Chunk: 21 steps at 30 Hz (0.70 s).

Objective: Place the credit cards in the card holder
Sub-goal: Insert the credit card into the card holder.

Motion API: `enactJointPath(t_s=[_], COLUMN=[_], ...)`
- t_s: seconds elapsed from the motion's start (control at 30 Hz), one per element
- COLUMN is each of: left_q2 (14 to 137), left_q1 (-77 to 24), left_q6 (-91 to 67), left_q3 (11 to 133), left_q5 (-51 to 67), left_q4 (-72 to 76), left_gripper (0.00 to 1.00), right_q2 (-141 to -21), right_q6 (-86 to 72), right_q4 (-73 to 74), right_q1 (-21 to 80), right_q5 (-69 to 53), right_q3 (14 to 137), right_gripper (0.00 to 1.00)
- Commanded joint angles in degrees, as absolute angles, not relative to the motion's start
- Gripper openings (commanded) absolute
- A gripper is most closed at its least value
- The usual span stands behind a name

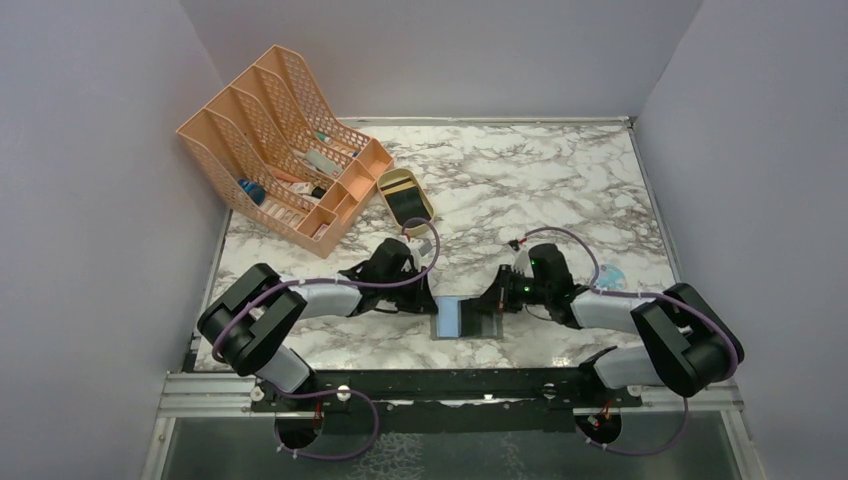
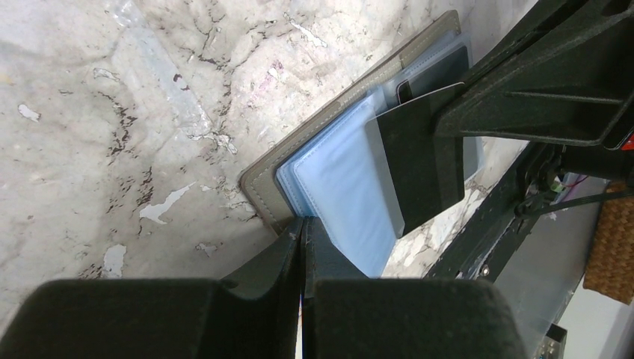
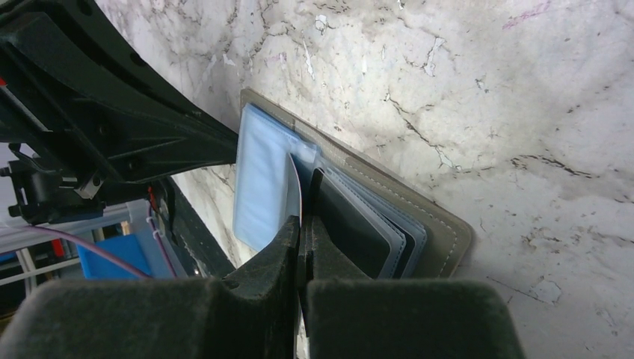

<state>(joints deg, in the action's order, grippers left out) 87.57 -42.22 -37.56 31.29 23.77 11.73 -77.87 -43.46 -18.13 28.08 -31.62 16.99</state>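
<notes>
The grey card holder (image 1: 462,319) lies open near the front edge, with blue-grey pocket pages on the left and dark-filled pockets on the right. My left gripper (image 1: 425,300) is shut, and its tips (image 2: 303,223) pinch the edge of a blue pocket page (image 2: 336,187) beside the grey cover (image 2: 262,183). My right gripper (image 1: 497,305) is shut on a dark credit card (image 2: 422,161). In the right wrist view the card shows edge-on (image 3: 294,187) between the jaws, standing over the open holder (image 3: 441,232) between the blue page (image 3: 262,172) and the dark pockets (image 3: 351,221).
A large peach mesh file rack (image 1: 285,150) stands at the back left. A tan oval tray (image 1: 405,192) with something dark in it sits beside the rack. A small bluish item (image 1: 612,273) lies just behind my right forearm. The metal rail (image 1: 450,385) runs just below the holder.
</notes>
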Motion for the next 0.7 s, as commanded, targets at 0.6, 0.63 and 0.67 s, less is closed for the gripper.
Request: enactJointPath(t_s=[0.6, 0.63, 0.67], left_q2=[86.51, 86.5, 86.57], left_q1=[-44.49, -44.62, -44.68], left_q6=[-40.8, -41.05, -41.24], left_q3=[24.81, 24.64, 24.53], left_q5=[20.13, 20.05, 20.04], left_q4=[11.9, 12.29, 12.53], left_gripper=[0.05, 0.05, 0.05], right_q2=[-82.23, -82.4, -82.39], right_q6=[-47.54, -46.99, -45.96], right_q4=[-24.96, -23.97, -22.11], right_q1=[28.15, 28.21, 28.2], right_q5=[-33.05, -33.27, -33.47], right_q3=[16.63, 16.97, 17.56], right_gripper=[0.01, 0.06, 0.13])
